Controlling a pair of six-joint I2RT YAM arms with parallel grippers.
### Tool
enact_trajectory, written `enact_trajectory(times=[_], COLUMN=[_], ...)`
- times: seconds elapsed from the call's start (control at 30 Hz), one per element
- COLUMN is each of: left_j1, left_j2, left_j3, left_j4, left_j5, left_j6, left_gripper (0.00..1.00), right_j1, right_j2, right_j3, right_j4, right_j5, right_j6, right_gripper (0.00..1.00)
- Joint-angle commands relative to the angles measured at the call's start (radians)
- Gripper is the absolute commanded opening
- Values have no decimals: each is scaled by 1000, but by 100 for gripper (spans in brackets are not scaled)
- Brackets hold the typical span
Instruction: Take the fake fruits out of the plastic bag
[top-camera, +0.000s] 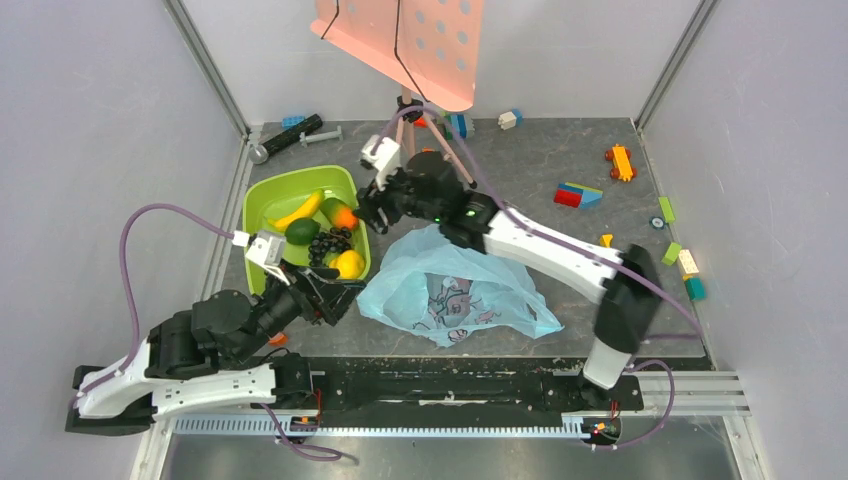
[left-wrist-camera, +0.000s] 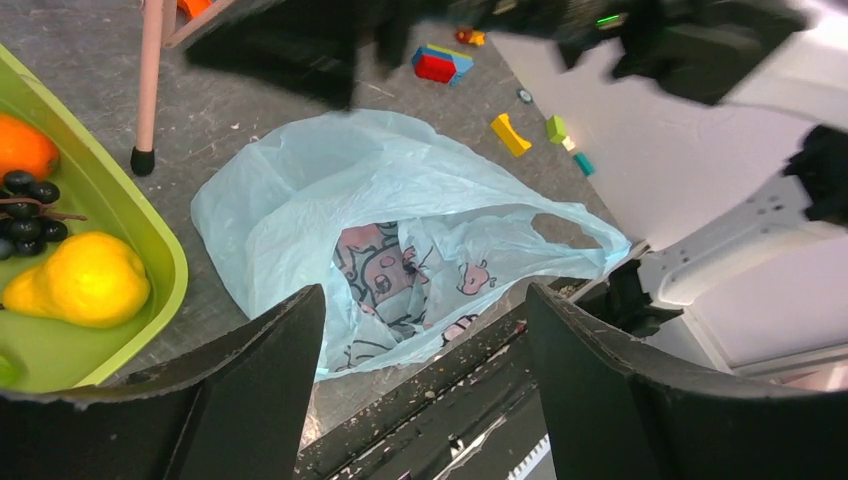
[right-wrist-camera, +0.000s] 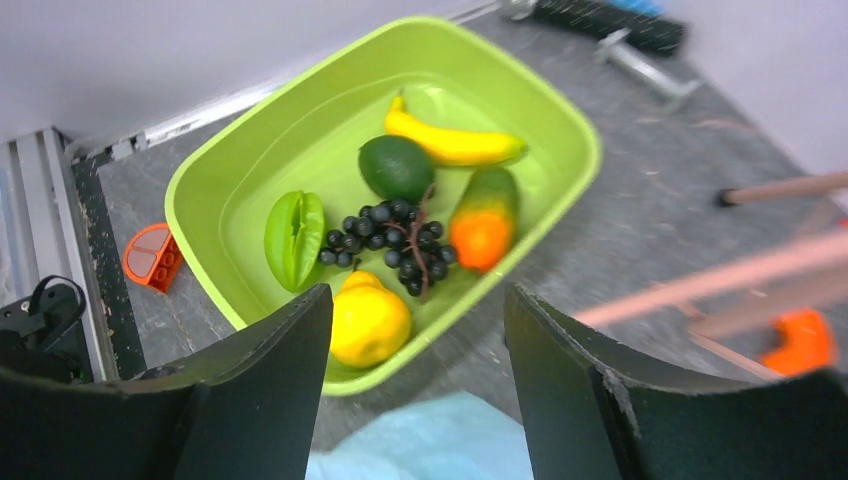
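Grey speckled table (top-camera: 540, 170), pale walls around. At centre, plastic bag (top-camera: 455, 290) laid crumpled. At 10 o'clock from it, lime-green tub (top-camera: 290, 187); fake fruits (right-wrist-camera: 368, 322) seen inside: banana (right-wrist-camera: 450, 145), grapes (right-wrist-camera: 395, 240), yellow, orange-green and green pieces. At tub's 3 o'clock rim, right gripper (top-camera: 365, 215) held with fingers apart, empty. At bag's 9 o'clock, left gripper (top-camera: 342, 292), fingers apart, empty.

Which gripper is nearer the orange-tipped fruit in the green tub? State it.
Right. The right gripper hangs just beside the orange-tipped fruit at the right rim of the green tub; the left gripper is off the tub's near corner, by the plastic bag.
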Motion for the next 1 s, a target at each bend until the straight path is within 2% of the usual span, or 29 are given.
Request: enact_trajectory(times=[0.0,0.17,0.27,0.5,0.73,0.97], left_j1=[-5,-5,-4,-3,-3,-3], left_j2=[84,240,317,361,305,261], left_j3=[30,62,72,62,45,20], left_j4=[9,29,33,65,60,57], left_j5=[-17,31,26,33,17,20], left_j6=[24,81,101,104,70,38], left_gripper=[80,81,84,87,87,87], right_j1=[-6,-5,-6,-5,-5,-1], right_j2=[-248,-473,-582,-741,-749,-651], right_j3=[-128,-321,-422,-570,-655,-730], right_j4=[-47,-169,-282,-472,-455,-343], right_j5=[163,231,250,285,246,373], right_j6=[-6,6,-2,-122,-310,-431], right_gripper=[66,69,75,86,91,89])
